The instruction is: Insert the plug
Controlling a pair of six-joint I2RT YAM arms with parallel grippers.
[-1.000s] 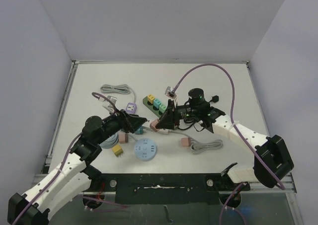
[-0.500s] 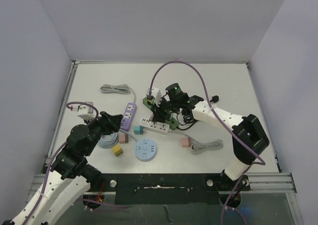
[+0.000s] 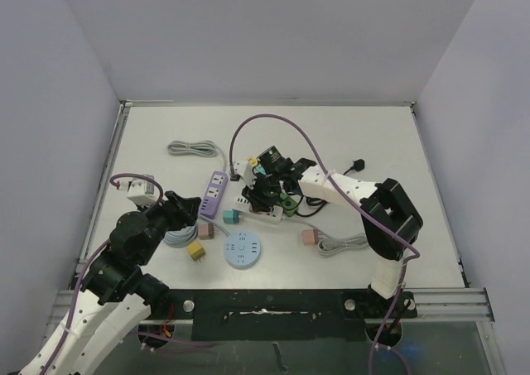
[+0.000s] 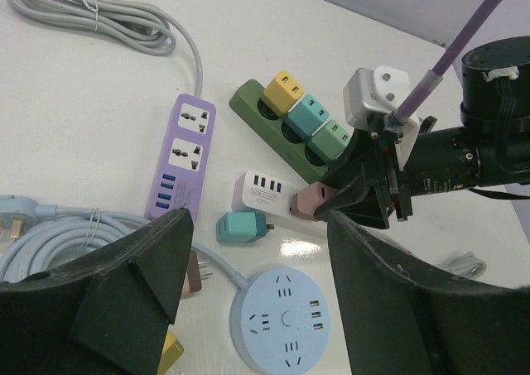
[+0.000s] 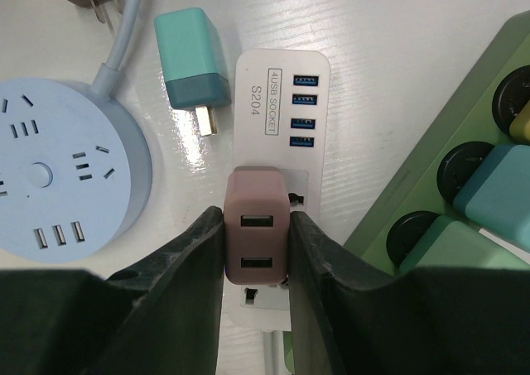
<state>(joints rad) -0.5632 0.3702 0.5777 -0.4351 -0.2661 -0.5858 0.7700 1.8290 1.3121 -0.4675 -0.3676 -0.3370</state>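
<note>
Plug [image 5: 257, 251], pink two-port block, is clamped between the closed fingers of right pincer [image 5: 257, 216] and sits on the socket face of white strip [image 5: 281, 102] directly under them; prongs are hidden, so seated or only touching can't be told. Over the last second that arm swung round above the strip while left pincer [image 3: 189, 205] backed off toward its own side, jaws wide and empty. Teal adapter [image 5: 190, 52] lies just ahead-left of the fingertips, green strip [image 4: 252, 98] right; likely only a straight push remains.
</note>
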